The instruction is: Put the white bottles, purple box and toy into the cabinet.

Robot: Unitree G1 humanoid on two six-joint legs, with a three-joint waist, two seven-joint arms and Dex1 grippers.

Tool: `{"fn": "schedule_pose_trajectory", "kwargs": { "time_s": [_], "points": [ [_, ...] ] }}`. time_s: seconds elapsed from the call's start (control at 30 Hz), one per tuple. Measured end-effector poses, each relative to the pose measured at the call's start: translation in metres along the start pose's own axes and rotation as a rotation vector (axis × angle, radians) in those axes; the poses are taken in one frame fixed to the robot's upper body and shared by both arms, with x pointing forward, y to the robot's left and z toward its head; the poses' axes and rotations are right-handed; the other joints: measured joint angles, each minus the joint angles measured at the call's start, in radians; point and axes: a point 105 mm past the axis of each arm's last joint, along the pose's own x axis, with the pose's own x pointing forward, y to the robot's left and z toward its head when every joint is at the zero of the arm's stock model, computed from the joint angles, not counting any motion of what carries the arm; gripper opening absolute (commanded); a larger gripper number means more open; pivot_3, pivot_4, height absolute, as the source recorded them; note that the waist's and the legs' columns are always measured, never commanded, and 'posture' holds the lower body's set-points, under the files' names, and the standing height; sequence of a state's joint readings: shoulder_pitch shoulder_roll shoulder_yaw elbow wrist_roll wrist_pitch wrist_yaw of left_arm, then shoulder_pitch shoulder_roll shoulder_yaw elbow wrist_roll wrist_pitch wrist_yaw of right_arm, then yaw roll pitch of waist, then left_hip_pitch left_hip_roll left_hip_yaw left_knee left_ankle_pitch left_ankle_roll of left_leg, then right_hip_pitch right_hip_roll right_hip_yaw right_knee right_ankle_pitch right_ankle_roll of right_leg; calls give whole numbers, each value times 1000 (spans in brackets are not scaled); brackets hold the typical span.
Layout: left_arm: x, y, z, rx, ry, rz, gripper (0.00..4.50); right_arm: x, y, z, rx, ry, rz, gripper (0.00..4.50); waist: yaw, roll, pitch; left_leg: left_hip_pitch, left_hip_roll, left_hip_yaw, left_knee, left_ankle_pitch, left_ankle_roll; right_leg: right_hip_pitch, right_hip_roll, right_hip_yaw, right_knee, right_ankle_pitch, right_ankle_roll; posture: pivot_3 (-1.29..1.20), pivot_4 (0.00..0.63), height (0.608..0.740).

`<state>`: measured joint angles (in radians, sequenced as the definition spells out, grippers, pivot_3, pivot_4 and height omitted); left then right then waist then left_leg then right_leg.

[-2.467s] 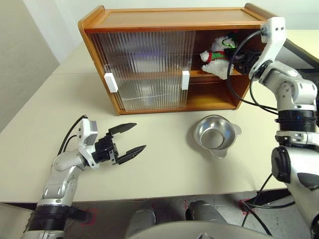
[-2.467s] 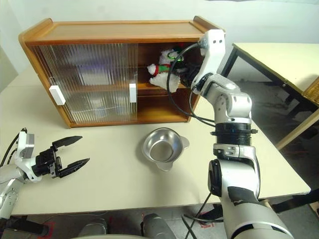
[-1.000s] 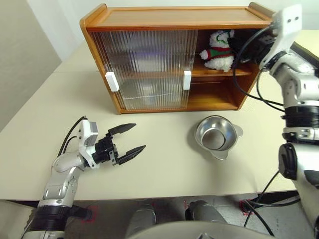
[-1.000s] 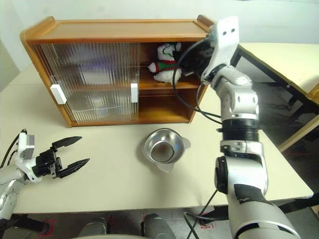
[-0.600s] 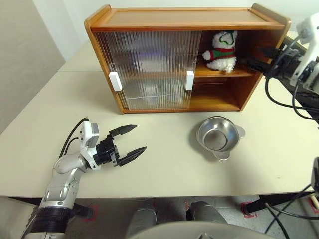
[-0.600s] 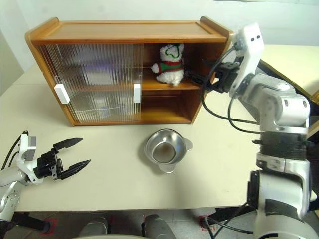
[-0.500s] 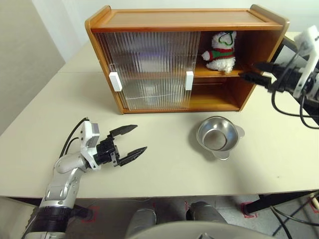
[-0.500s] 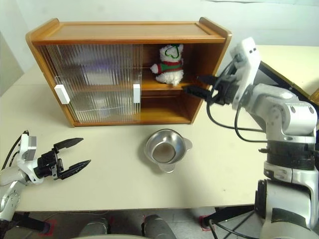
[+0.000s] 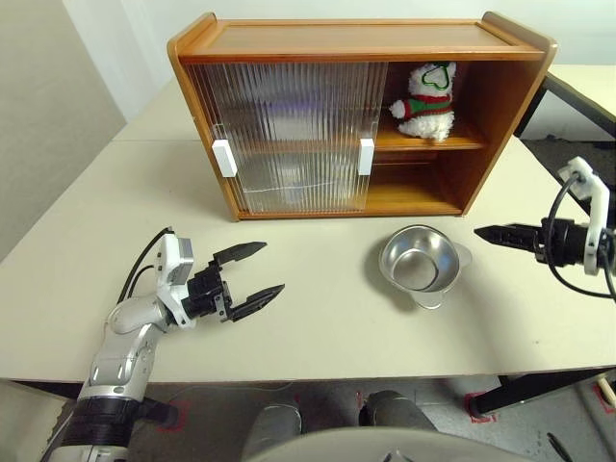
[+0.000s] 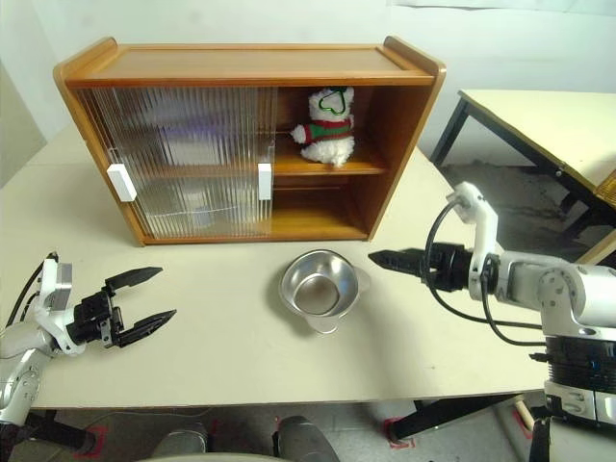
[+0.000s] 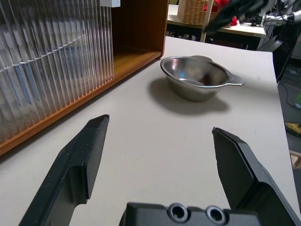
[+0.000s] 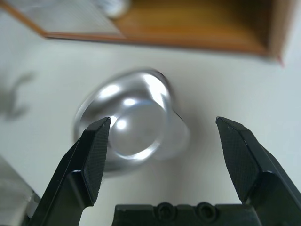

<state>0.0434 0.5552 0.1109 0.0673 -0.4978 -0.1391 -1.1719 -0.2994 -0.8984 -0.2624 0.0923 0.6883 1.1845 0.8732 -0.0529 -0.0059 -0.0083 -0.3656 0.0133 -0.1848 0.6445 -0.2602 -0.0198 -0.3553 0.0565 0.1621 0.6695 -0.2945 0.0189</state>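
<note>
The toy (image 9: 423, 91), a white plush with a red-and-green scarf, sits upright on the upper shelf in the open right half of the cabinet (image 9: 356, 38). Its ribbed sliding doors (image 9: 289, 135) cover the left half. The white bottles and the purple box are hidden; only faint shapes show through the doors. My right gripper (image 9: 481, 232) hovers low over the table, right of the cabinet's front, open and empty, pointing at a steel bowl (image 12: 131, 122). My left gripper (image 9: 271, 268) rests open and empty over the near left of the table.
The steel bowl (image 9: 419, 262) stands on the table (image 9: 318, 327) in front of the cabinet's open side, between the two grippers. A second table (image 10: 539, 115) stands off to the right, beyond a gap of floor. The table's front edge runs close behind my left gripper.
My right gripper has pulled out of the cabinet's open side and dropped down and back to the right of the bowl. The toy stays on the upper shelf. The left gripper has not moved.
</note>
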Motion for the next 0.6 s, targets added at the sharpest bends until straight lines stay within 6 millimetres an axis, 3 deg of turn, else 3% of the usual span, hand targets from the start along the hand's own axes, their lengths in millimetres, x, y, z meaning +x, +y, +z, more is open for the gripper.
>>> {"fn": "schedule_pose_trajectory", "kwargs": {
  "time_s": [0.27, 0.47, 0.6],
  "points": [
    [0, -1, 0, -2, -1, -1, 4500, 19, -9, -24, 197, -34, -23, 4478, -1, 0, 0, 0, 0, 0, -1, 0, 1, -1, 0, 1, 0, 0, 1, -107, 13, 740],
    [1, -1, 0, 0, -3, -6, 4500, 30, 5, -14, 295, -75, 55, 4478, -4, 0, 0, 0, 0, -1, -2, 0, 1, -1, 0, 1, 0, 0, 1, -103, 10, 740],
    [1, 0, -1, -3, 0, -4, 4500, 35, 10, -20, 338, -54, 81, 3558, -3, 0, 0, -1, -1, -1, -2, -1, 1, -1, 0, 1, 0, -1, 0, -101, 9, 740]
  ]
}}
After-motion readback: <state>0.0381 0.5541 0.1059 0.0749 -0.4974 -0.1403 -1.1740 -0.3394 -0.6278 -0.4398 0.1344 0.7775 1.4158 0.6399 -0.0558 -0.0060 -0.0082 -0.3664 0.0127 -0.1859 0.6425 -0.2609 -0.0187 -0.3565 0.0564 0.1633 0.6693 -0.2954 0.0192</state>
